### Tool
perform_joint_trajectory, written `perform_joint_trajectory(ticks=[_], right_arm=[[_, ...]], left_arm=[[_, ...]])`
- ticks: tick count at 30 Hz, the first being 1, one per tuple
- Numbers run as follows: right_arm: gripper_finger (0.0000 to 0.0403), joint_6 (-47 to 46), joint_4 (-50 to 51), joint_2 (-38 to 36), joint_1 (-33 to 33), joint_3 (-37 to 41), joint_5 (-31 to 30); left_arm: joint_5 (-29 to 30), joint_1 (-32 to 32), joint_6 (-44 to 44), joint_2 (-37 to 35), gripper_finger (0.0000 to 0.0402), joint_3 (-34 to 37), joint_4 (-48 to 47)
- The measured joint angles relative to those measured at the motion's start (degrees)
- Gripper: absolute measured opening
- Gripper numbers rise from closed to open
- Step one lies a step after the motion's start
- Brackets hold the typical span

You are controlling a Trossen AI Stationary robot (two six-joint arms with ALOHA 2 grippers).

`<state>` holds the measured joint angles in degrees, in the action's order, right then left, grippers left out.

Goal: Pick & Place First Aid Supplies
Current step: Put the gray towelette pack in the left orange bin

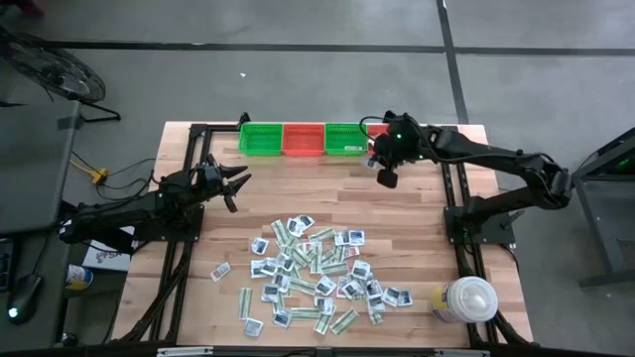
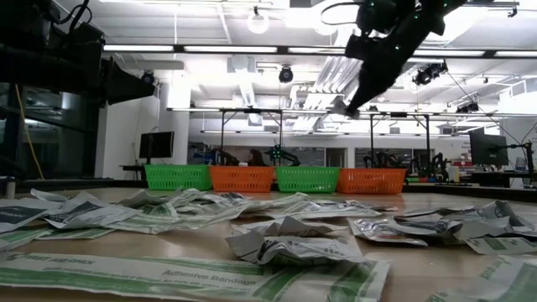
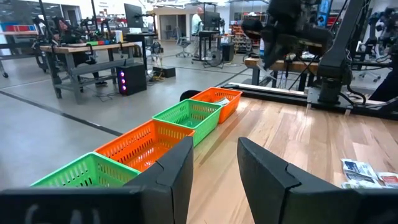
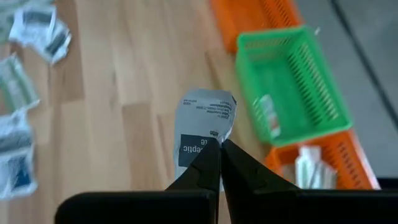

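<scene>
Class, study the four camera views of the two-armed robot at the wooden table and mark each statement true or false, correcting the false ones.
1. The right gripper pinches a small white-and-grey square packet. True.
2. The left gripper holds a packet. False: it is open and empty.
3. The four plastic mesh baskets alternate green and orange. True.
4. The big white round lidded container stands inside a basket. False: it stands on the table's near right corner.

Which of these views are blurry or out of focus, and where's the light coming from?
Right wrist view: the packet pinched in the right tool reads fairly sharp, while the baskets behind it are soft. Low view: the nearest strip is blurred and ceiling lights glare overhead. High view: even light, faint shadows. Left wrist view: the left tool's fingers loom dark and soft.
</scene>
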<state>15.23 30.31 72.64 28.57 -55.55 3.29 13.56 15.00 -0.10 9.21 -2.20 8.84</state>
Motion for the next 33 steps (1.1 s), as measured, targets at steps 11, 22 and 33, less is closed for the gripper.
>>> perform_joint_trajectory(ticks=[11, 22, 33], right_arm=[[0.0000, 0.11, -3.61, 0.00, -0.08, 0.00, 0.07], [0.0000, -0.20, -3.95, 0.00, -0.08, 0.02, -0.34], [0.0000, -0.24, -3.18, 0.02, -0.08, 0.07, -0.33]], left_arm=[[0.07, -0.01, 0.00, 0.01, 0.0122, -0.01, 0.02], [0.15, 0.00, 0.00, 0.00, 0.0122, -0.02, 0.22], [5.07, 0.00, 0.00, 0.02, 0.0122, 0.00, -0.29]])
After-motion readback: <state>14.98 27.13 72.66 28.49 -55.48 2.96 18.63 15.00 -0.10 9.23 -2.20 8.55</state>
